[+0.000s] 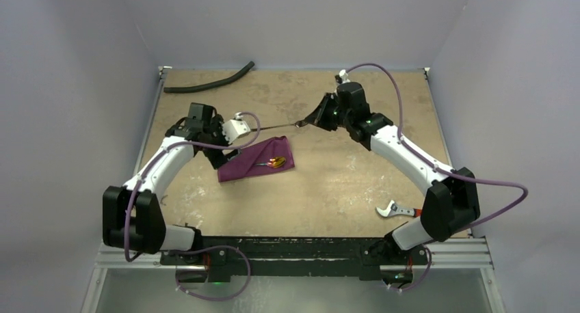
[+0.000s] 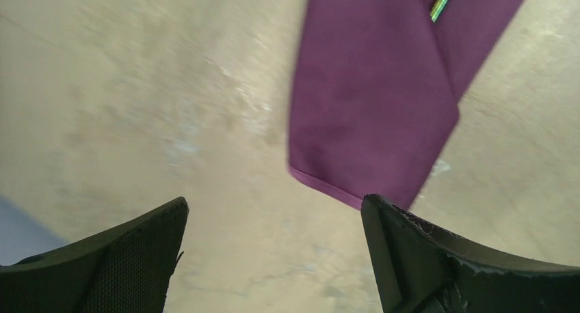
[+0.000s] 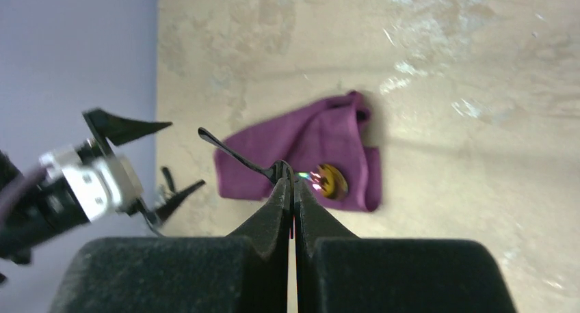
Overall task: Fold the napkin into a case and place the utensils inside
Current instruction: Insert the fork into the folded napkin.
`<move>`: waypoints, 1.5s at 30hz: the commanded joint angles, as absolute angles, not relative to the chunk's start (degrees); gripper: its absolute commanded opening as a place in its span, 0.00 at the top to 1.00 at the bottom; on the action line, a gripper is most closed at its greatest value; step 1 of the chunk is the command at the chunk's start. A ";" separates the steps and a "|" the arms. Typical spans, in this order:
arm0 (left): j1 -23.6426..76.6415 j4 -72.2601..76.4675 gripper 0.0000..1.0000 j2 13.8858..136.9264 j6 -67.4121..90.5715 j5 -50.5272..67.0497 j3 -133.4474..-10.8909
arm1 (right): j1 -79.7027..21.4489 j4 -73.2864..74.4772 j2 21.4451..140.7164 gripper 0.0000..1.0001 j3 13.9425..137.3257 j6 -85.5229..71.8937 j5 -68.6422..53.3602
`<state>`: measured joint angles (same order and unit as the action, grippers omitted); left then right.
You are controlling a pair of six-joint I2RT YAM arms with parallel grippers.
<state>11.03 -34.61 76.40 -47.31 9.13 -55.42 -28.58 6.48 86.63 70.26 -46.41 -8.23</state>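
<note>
The napkin (image 1: 246,167) (image 2: 369,87) (image 3: 314,139) lies folded into a small flat plum-purple case left of the table's middle. The spoon's gold bowl (image 1: 275,162) (image 3: 330,181) rests at the case's right end, and its thin shaft (image 2: 443,2) runs under a fold. My right gripper (image 1: 304,124) (image 3: 291,173) is shut on one end of the slim fork (image 1: 277,127) (image 3: 232,151), held level above the table and pointing left, above the case. My left gripper (image 1: 224,151) (image 2: 273,203) hangs open over the case's left end with nothing between its fingers.
A long black hose (image 1: 208,84) lies along the far left edge. A red-handled tool with silver jaws (image 1: 397,209) sits near the right arm's base. Pale walls close in the table on three sides.
</note>
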 commanded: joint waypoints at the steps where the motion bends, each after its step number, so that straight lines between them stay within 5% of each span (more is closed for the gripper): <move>1: 7.11 -42.58 0.03 80.75 -36.97 17.78 -58.97 | -28.65 11.78 82.94 1.00 66.17 -38.76 -6.69; 15: 3.65 -35.68 0.15 86.65 -37.00 15.15 -57.22 | -28.31 11.73 79.40 1.00 60.66 -35.95 -6.23; 27: 2.90 -36.49 0.48 90.38 -38.17 16.44 -59.16 | -28.39 6.53 86.14 1.00 62.41 -33.24 -3.91; 37: 2.72 -36.10 0.52 91.26 -40.97 14.91 -59.03 | -28.39 3.53 87.96 1.00 62.12 -33.81 -5.44; 45: 2.57 -35.96 0.67 92.26 -42.88 14.13 -58.98 | -29.72 1.52 91.73 1.00 64.24 -34.24 -6.96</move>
